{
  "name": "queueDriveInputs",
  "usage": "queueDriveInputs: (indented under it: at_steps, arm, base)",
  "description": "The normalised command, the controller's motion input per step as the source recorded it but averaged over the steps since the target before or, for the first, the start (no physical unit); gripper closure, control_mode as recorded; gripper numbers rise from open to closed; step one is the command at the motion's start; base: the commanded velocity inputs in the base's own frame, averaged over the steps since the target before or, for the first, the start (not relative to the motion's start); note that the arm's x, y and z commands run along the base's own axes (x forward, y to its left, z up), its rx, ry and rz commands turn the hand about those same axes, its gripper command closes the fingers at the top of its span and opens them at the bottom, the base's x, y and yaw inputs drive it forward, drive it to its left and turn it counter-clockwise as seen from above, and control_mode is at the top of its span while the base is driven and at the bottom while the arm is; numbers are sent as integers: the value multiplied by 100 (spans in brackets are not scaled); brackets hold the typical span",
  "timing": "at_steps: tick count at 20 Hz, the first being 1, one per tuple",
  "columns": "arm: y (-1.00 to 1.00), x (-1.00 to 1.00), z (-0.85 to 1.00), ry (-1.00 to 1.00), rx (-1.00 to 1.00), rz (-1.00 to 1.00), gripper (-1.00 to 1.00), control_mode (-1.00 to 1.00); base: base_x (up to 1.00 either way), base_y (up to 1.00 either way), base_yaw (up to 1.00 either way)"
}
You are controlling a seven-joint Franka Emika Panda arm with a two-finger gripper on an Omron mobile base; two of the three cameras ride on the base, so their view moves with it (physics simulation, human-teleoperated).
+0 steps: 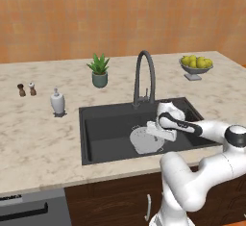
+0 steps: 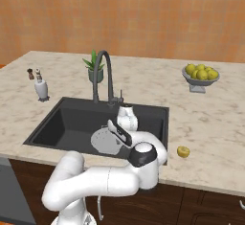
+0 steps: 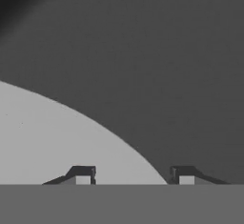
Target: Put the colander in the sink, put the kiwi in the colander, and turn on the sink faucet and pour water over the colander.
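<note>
Left base view: the colander (image 1: pixel 145 141) lies in the sink (image 1: pixel 103 129), near the basin's middle, slightly toward the front, on the dark floor. The arm reaches in from 4 o'clock and its gripper (image 1: pixel 154 129) sits low at the colander's 1 o'clock rim. The sink faucet (image 1: pixel 144 77) stands at the basin's 12 o'clock edge, spout arching over the basin. On the tabletop (image 1: pixel 33 133) a potted plant (image 1: pixel 99 70) stands at 11 o'clock from the faucet, a soap dispenser (image 1: pixel 57 101) and two small shakers (image 1: pixel 26 89) at 9 o'clock, a fruit bowl (image 1: pixel 195 66) at 2 o'clock.

Right base view: the colander (image 2: pixel 104 141) rests in the sink (image 2: pixel 62 123) near its front wall, the hand pressed against its 3 o'clock side. The kiwi (image 2: pixel 183 151) lies on the tabletop (image 2: pixel 210 118), at 3 o'clock from the basin, well apart from the colander.

Hand view: the jaws stand spread apart, holding nothing; the fingertips (image 3: pixel 82 174) straddle the pale colander (image 3: pixel 57 137) edge, its curved surface at 8 o'clock, dark sink (image 3: pixel 167 66) floor beyond.
</note>
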Motion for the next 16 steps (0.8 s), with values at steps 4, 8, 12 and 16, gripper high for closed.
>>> queueDriveInputs:
  at_steps: [4, 8, 12, 16]
  arm:
    - [-4, 29, -28, 0, -11, -39, -100, -100]
    - [-67, -24, 1, -7, 1, -21, -100, -100]
    - [-90, -46, 8, -22, 11, -15, -100, -100]
    - [-36, -14, 30, -37, 8, -16, -100, -100]
  base:
    - [0, 0, 0]
    - [0, 0, 0]
    - [0, 0, 0]
    - [0, 0, 0]
